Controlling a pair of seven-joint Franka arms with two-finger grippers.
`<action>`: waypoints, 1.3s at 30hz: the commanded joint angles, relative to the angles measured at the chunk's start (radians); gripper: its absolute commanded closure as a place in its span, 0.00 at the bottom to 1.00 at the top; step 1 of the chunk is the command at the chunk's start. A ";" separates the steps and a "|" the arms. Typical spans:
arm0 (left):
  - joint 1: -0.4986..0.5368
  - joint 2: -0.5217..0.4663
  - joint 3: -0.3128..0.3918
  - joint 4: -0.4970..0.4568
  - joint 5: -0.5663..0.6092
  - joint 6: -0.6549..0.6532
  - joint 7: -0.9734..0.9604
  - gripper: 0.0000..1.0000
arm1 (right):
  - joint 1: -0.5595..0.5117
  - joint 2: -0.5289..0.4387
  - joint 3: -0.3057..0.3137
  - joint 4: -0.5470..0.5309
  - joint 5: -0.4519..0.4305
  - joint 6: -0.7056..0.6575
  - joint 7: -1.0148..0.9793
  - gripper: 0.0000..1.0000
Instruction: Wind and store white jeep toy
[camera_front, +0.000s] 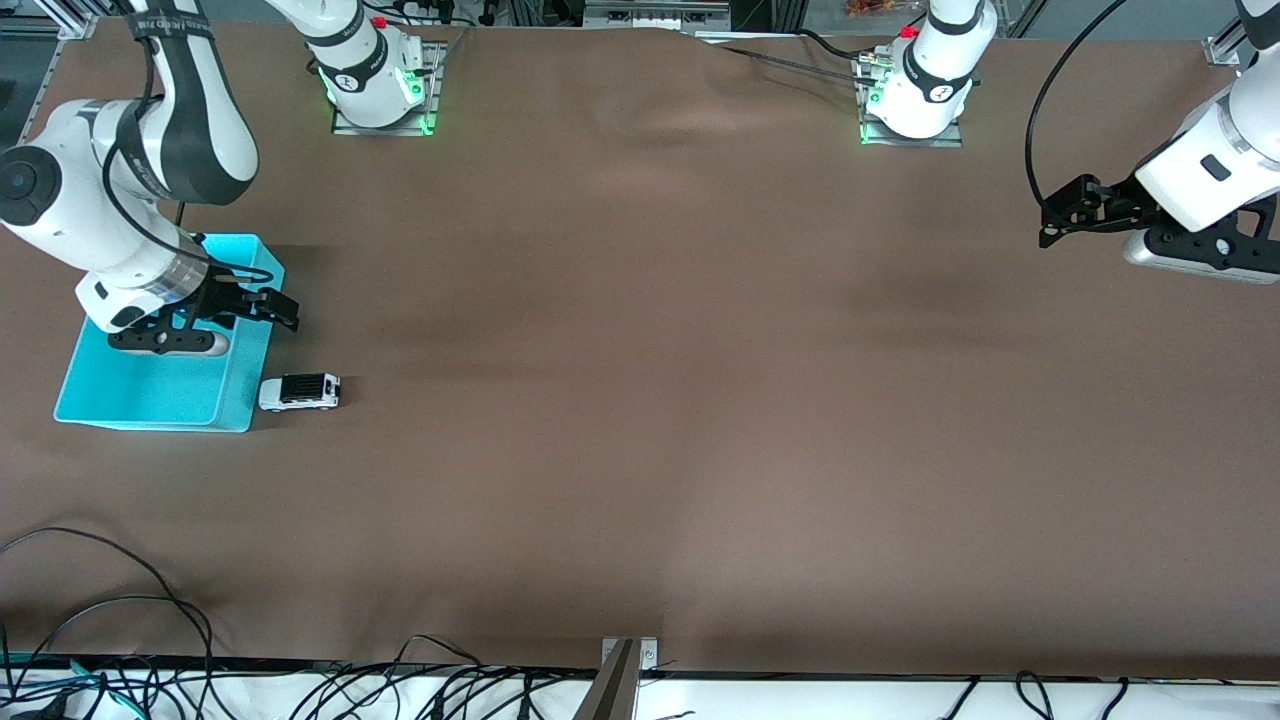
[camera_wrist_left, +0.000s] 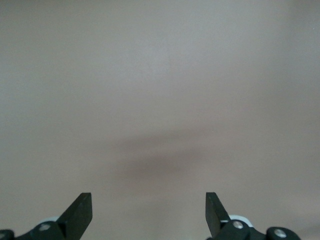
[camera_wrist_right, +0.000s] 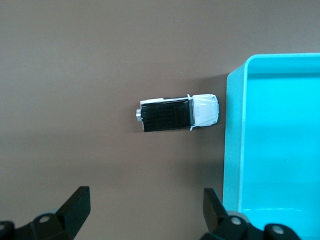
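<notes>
The white jeep toy (camera_front: 300, 392) stands on its wheels on the brown table, close beside the cyan bin (camera_front: 160, 395), at the bin's corner nearer the front camera. In the right wrist view the jeep (camera_wrist_right: 177, 113) shows its black rear roof, with its white nose almost touching the bin's wall (camera_wrist_right: 234, 140). My right gripper (camera_front: 288, 312) hangs open and empty over the bin's edge that faces the middle of the table; its own view (camera_wrist_right: 146, 192) shows the jeep on the table between the fingers. My left gripper (camera_front: 1046, 222) waits open and empty over the left arm's end of the table (camera_wrist_left: 147, 197).
The bin holds nothing that I can see. Black cables (camera_front: 120, 640) lie along the table's edge nearest the front camera, and a metal bracket (camera_front: 625, 675) sits at the middle of that edge. Brown cloth (camera_front: 700, 400) covers the wide middle of the table.
</notes>
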 joint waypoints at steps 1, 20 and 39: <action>-0.014 -0.013 0.017 0.000 -0.004 -0.004 -0.011 0.00 | -0.019 0.025 0.003 -0.032 -0.004 0.064 -0.001 0.00; -0.080 -0.002 0.113 0.008 -0.001 0.001 -0.013 0.00 | -0.016 0.120 0.003 -0.031 -0.004 0.165 0.319 0.00; -0.067 -0.004 0.106 0.008 -0.002 -0.001 -0.013 0.00 | -0.008 0.204 0.003 -0.032 -0.001 0.343 0.874 0.00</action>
